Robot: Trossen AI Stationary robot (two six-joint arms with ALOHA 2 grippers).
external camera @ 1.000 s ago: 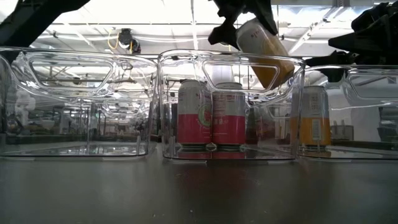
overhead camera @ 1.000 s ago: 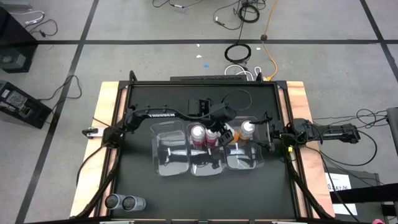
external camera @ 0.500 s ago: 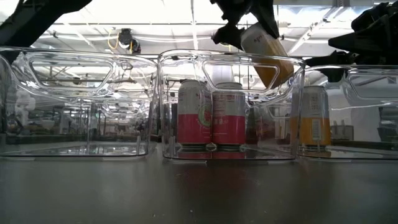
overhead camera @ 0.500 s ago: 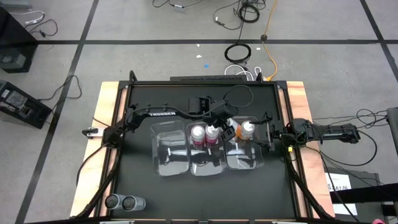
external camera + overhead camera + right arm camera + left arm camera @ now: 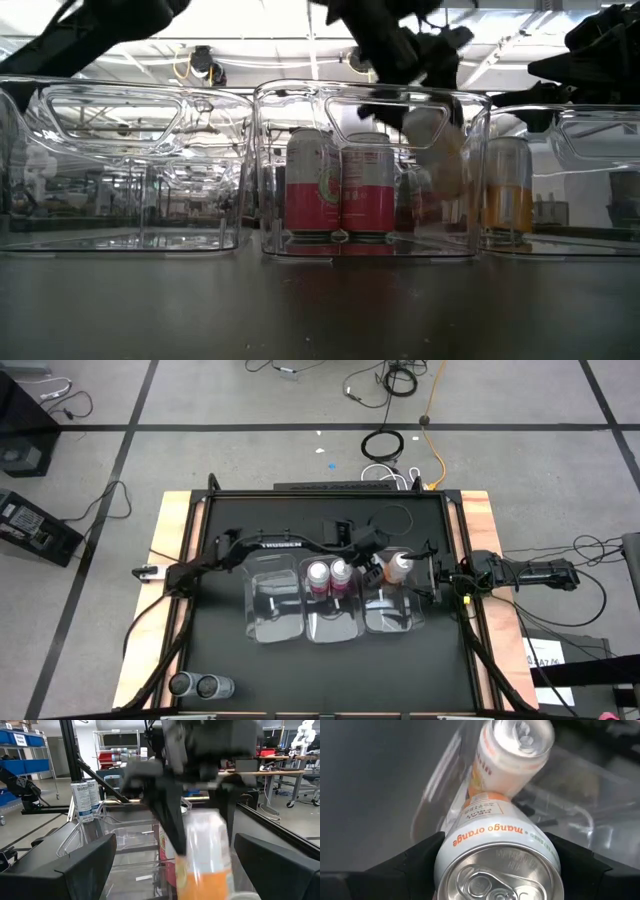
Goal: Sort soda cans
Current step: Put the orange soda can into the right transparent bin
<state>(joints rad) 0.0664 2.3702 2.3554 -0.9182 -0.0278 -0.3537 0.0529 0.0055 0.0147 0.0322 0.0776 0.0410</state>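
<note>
Left end effector point(image 5: 372, 567), clamped on a mango-orange soda can point(image 5: 499, 854), is hanging over the right-hand bin point(image 5: 392, 622), can's long axis tilting toward the upright orange can point(image 5: 399, 567) just right of it; right end effector point(image 5: 432, 572) is waiting apart.

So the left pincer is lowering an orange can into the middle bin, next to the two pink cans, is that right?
Not quite. The left pincer does hold an orange can, but over the right-hand bin, where the other orange can already stands. The high view shows this. The two pink cans have the middle bin to themselves.
</note>
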